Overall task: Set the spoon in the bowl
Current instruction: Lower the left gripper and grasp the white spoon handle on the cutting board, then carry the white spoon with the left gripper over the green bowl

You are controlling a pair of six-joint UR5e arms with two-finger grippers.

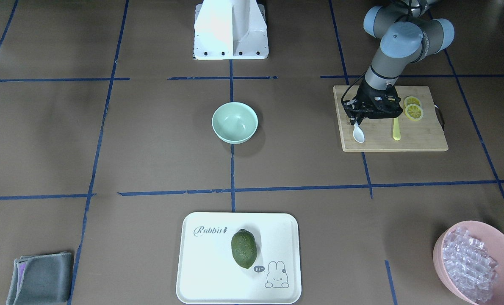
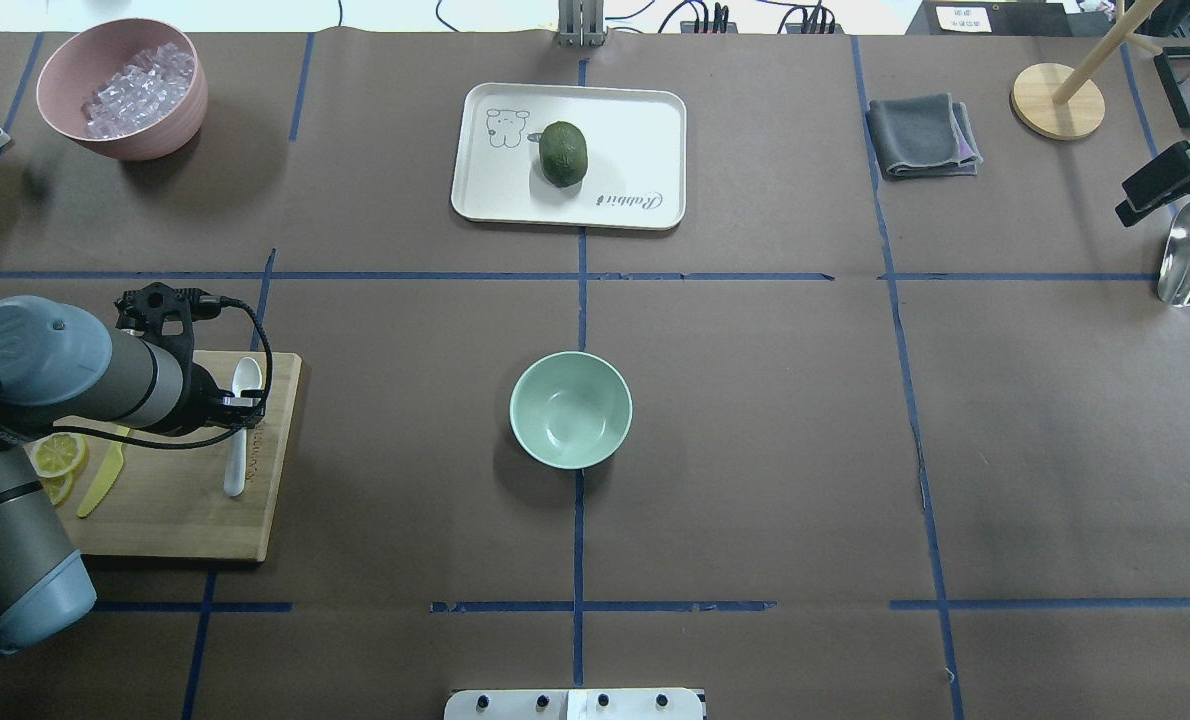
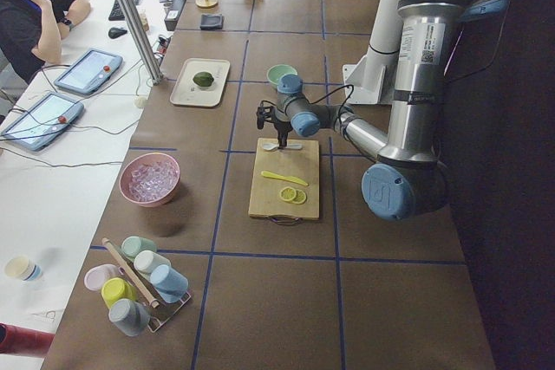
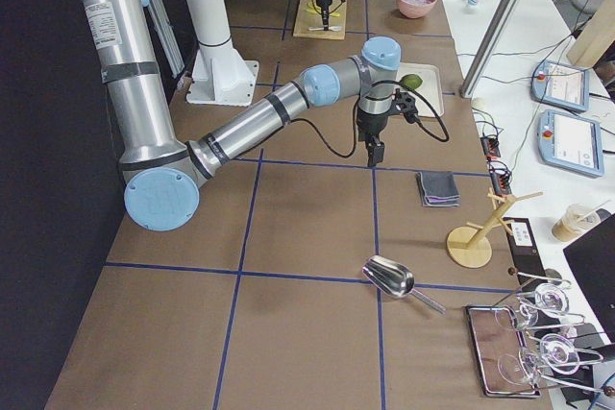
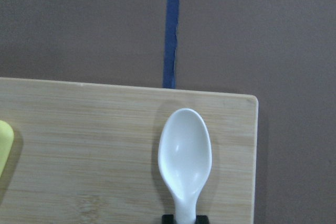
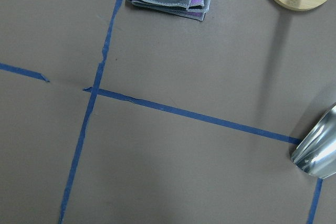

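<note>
You will find the spoon [image 2: 246, 375] flat on the cutting board [image 2: 185, 505] — long axis running away from the robot, scoop outward. Left gripper [image 2: 242, 405] clamps its neck; right gripper [image 4: 373, 153] jaws — wide open.

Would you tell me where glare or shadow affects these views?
Front-facing view: the robot base is blown out white. Overhead view: the bowl throws a soft shadow toward the lower left. Left wrist view: the spoon is sharp, faintly shadowed. Right wrist view: the metal scoop shows bright glare.
</note>
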